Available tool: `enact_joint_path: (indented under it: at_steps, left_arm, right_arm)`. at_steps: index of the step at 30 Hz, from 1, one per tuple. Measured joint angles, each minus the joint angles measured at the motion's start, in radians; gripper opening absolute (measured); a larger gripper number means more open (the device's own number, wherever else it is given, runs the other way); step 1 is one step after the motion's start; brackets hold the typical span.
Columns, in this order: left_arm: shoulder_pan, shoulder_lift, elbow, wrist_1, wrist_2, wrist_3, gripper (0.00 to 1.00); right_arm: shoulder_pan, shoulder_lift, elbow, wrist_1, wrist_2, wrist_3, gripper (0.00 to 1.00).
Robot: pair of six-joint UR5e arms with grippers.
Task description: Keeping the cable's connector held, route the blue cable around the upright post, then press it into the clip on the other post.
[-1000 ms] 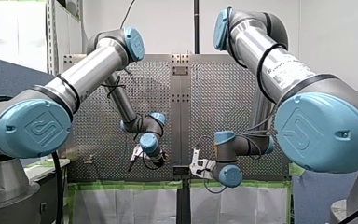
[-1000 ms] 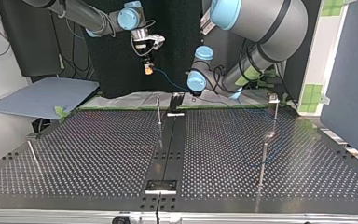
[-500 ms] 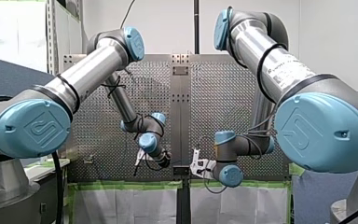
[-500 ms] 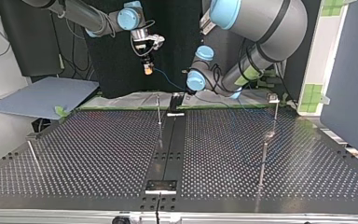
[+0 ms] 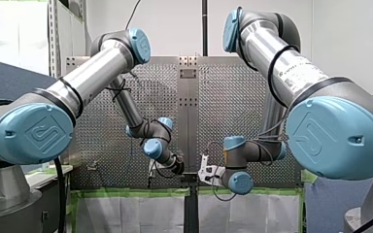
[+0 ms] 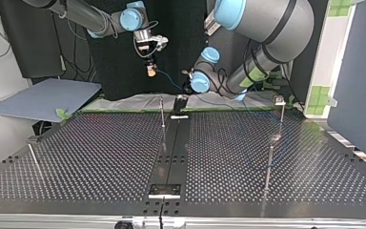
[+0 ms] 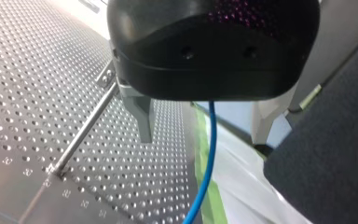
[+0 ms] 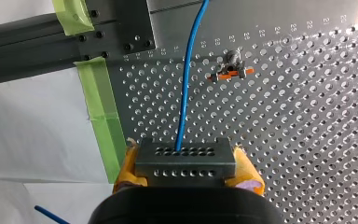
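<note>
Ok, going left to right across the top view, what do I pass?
Leaning rod → my right gripper → thin middle post → my left arm's blue wrist joint → far right-hand post

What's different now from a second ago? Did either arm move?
My left gripper swung toward the front view's middle and a little lower. It is open, with the blue cable running loose between its fingers. My right gripper stayed put, shut on the connector; the posts did not move.

My left gripper [image 7: 203, 139] holds its jaws apart; my right gripper [image 8: 186, 164] (yellow pads) is clamped on the connector [image 8: 185, 157].
</note>
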Motion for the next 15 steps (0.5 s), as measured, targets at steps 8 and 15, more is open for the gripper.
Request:
enact_joint_path:
  at_steps: [8,15]
  left_arm:
    - [-0.001,0.0,0.0,0.01,0.053,-0.093,1.0]
    - [-0.004,0.0,0.001,0.017,0.07,-0.168,1.0]
  right_arm:
    - [-0.001,0.0,-0.001,0.0,0.0,0.002,0.0]
    - [-0.006,0.0,-0.003,0.001,-0.002,0.002,0.0]
